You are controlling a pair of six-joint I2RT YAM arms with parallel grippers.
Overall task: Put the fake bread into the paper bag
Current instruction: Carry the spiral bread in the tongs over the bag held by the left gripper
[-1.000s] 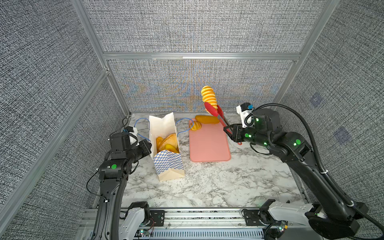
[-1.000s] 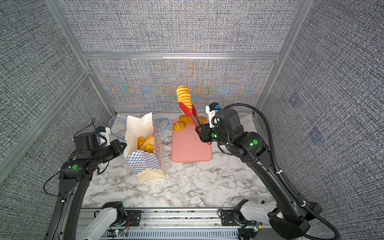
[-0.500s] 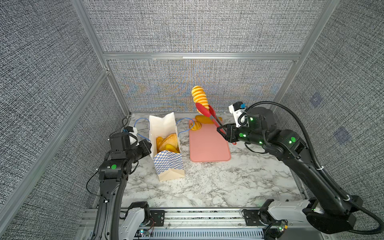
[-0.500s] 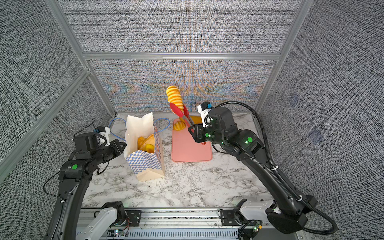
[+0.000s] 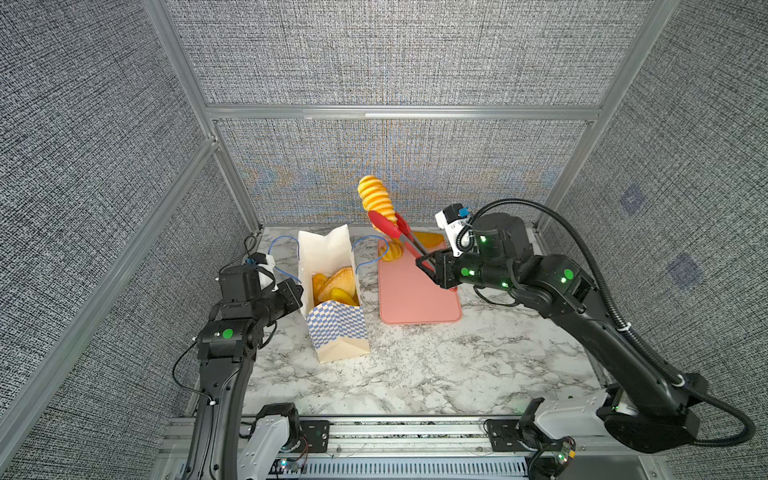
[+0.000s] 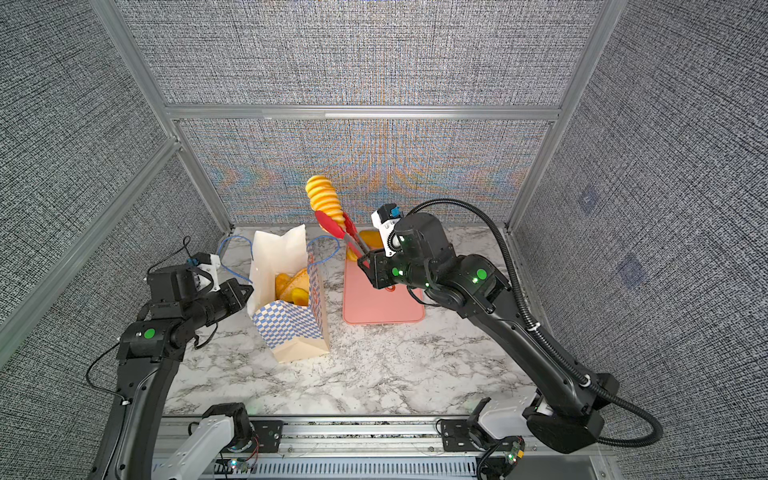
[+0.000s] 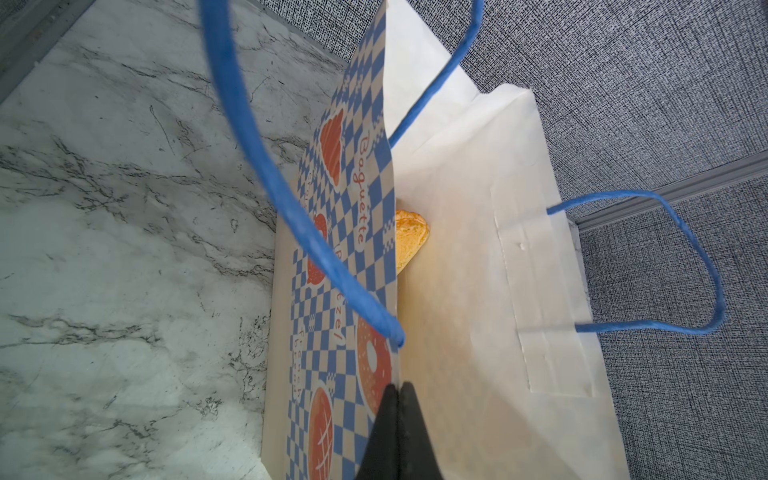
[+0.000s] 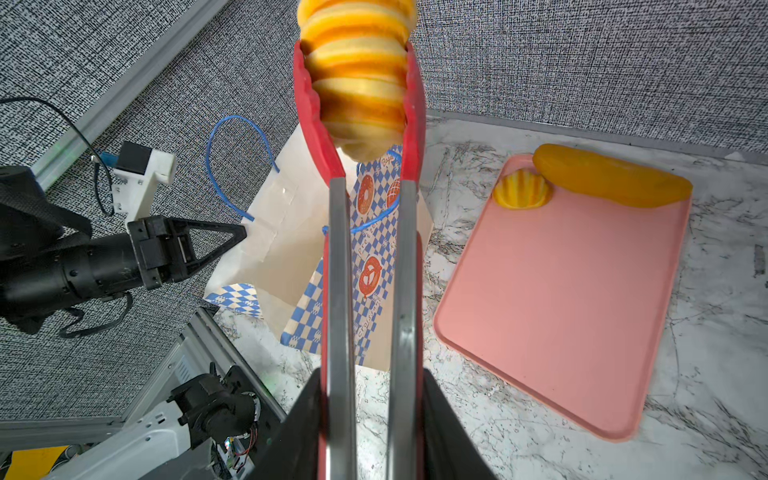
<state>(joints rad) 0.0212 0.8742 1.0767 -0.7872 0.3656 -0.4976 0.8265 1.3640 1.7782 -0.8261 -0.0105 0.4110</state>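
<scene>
The paper bag (image 5: 337, 332) (image 6: 291, 328) stands open on the marble top with several pieces of fake bread (image 5: 336, 284) (image 7: 409, 237) inside. My left gripper (image 7: 398, 388) (image 5: 299, 291) is shut on the bag's left rim. My right gripper (image 8: 370, 374) (image 5: 432, 266) is shut on the red tongs (image 8: 338, 257) (image 6: 336, 226). The tongs pinch a ridged yellow roll (image 8: 359, 83) (image 5: 376, 203) high in the air, right of the bag's mouth. A long loaf (image 8: 611, 180) and a small ridged piece (image 8: 521, 191) lie at the far end of the pink tray.
The pink tray (image 5: 415, 299) (image 8: 561, 299) lies right of the bag, beneath my right gripper. Blue cord handles (image 7: 266, 166) arch off both sides of the bag. Grey fabric walls with metal frame posts close in the back and sides.
My right arm has carried the tongs and the ridged roll to the left, from above the tray's far end toward the bag. The left arm and the bag have stayed still.
</scene>
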